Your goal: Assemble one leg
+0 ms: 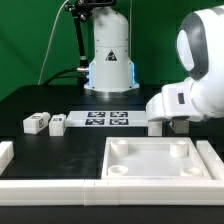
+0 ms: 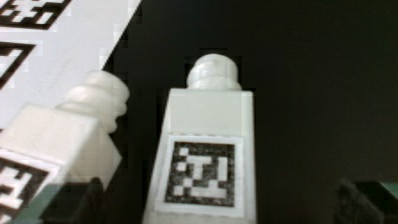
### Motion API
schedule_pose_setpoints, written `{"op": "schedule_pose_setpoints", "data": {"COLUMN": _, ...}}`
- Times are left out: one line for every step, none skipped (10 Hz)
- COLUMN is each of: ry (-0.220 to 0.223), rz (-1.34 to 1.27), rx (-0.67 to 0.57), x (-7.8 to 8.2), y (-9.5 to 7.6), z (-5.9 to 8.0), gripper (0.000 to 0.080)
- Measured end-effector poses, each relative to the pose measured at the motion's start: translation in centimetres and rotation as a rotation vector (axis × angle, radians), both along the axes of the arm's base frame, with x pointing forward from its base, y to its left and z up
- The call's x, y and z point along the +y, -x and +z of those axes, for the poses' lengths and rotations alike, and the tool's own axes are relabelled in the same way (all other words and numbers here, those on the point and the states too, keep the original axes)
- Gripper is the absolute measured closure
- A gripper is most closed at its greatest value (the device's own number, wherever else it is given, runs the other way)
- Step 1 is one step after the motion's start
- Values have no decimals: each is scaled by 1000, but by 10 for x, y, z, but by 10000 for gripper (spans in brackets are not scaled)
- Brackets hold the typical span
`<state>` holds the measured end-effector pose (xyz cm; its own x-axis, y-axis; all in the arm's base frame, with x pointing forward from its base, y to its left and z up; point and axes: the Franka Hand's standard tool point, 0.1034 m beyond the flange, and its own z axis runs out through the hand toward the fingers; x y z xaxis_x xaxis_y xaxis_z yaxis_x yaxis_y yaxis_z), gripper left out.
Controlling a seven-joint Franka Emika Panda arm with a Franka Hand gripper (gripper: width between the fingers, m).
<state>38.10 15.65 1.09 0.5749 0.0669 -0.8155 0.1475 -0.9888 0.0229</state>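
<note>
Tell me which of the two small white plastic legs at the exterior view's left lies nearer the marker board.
The small white plastic leg beside the marker board's end; the other leg lies farther toward the exterior view's left.

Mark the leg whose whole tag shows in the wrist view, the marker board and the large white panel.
leg (image 2: 210, 152): wrist view, on its tagged face.
marker board (image 1: 108, 118): exterior view, on its middle.
large white panel (image 1: 150, 160): exterior view, on its flat centre.
</note>
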Motion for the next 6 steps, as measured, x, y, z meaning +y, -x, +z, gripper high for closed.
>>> {"op": "schedule_pose_setpoints", "data": {"ry": -1, "rz": 1, "rx": 3, "x": -1, "y": 1, "z": -1, "gripper": 150}}
{"op": "schedule_pose_setpoints", "data": {"ry": 0, "rz": 1, "rx": 7, "x": -3, "y": 3, "z": -2, "gripper": 150}}
{"op": "schedule_pose_setpoints", "data": {"ry": 4, "rz": -1, "rx": 11, "x": -6, "y": 6, "z": -4, "gripper": 150}}
{"op": "schedule_pose_setpoints", "data": {"ry": 5, "rz": -1, "rx": 12, "x": -7, "y": 9, "z": -6, "gripper": 150}}
{"op": "schedule_pose_setpoints", "data": {"ry": 6, "rz": -1, "rx": 13, "x": -8, "y": 14, "z": -7, "gripper": 150}}
{"op": "schedule_pose_setpoints", "data": {"ry": 6, "rz": -1, "rx": 13, "x": -8, "y": 16, "z": -9, "gripper": 150}}
